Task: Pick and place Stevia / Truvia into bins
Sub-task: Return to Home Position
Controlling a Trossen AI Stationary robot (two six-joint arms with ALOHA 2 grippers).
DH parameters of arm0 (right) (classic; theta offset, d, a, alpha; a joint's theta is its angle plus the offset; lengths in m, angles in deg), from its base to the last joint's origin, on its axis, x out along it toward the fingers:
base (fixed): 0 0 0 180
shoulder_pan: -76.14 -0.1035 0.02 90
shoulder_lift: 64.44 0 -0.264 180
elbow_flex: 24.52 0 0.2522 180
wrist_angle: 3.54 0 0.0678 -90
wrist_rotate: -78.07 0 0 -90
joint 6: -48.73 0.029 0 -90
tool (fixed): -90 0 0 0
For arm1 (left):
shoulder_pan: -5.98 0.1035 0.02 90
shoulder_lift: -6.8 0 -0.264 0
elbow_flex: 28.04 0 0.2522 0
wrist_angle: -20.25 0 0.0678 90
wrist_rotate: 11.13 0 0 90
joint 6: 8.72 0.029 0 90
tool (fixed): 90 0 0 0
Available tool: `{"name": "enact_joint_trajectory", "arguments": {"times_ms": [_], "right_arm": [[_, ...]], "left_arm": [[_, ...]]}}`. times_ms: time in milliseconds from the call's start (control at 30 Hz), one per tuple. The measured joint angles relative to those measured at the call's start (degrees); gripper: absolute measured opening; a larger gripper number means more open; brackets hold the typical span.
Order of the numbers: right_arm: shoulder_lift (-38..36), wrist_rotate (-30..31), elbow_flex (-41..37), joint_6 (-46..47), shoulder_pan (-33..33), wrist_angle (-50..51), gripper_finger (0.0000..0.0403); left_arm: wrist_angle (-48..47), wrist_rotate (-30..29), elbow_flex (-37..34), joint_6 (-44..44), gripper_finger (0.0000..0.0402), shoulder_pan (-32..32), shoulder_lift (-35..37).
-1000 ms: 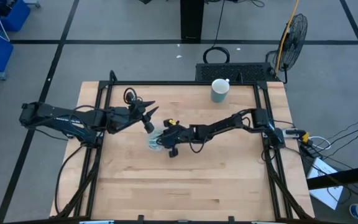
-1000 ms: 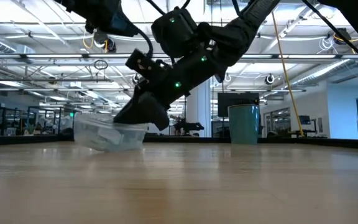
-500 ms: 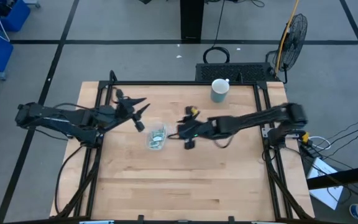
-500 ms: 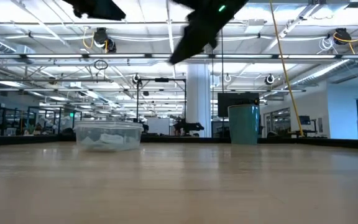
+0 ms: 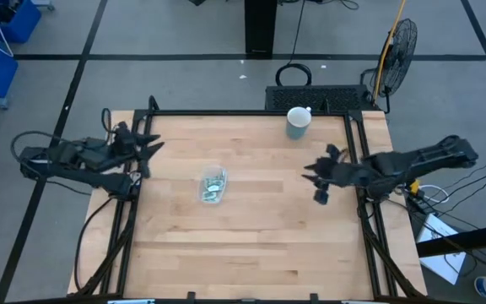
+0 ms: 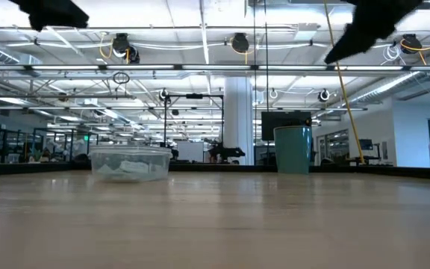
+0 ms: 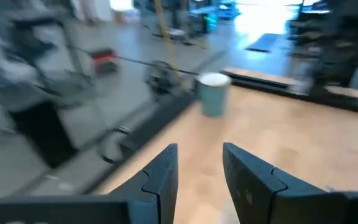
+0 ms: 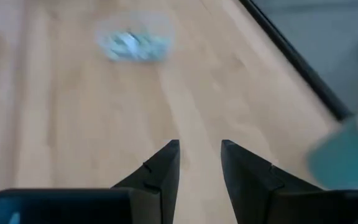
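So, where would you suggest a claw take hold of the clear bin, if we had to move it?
Probably by the rim of the bin, coming straight down: one finger inside a wall, one outside. It stands upright with its top open, and the packets lie low on its floor, leaving the upper wall free. The left claw is nearer.

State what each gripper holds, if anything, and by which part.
Nothing is held: the left gripper and right gripper are both open and empty. The packets lie in the clear bin.
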Motion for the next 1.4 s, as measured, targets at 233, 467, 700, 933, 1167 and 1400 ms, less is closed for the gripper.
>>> {"name": "enact_joint_trajectory", "arguments": {"times_ms": [233,467,700,933,1167,1400], "right_arm": [[-19.6,-5.9,-26.5,-5.2,-1.5,-31.2,0.011],[-30.1,-10.0,-40.3,-5.2,-1.5,-44.9,0.0111],[-35.9,-9.8,-45.4,-6.5,-1.5,-47.0,0.0111],[-38.2,-9.5,-46.0,-7.1,-1.5,-45.3,0.011],[-38.5,-9.5,-46.1,-6.8,-1.5,-42.9,0.0111],[-38.5,-9.5,-46.1,-5.0,-1.5,-42.7,0.0112]], "left_arm": [[5.3,8.4,-7.5,-5.7,0.0131,0.0,4.3],[15.2,7.2,-19.3,-11.5,0.0131,0.6,4.6],[27.0,9.9,-27.8,-10.1,0.0131,0.7,6.6],[26.6,10.1,-31.8,-10.2,0.0131,0.7,13.4],[21.8,13.4,-32.0,-7.9,0.0131,0.9,23.1],[21.8,17.6,-32.2,-2.6,0.0131,0.9,23.8]]}}
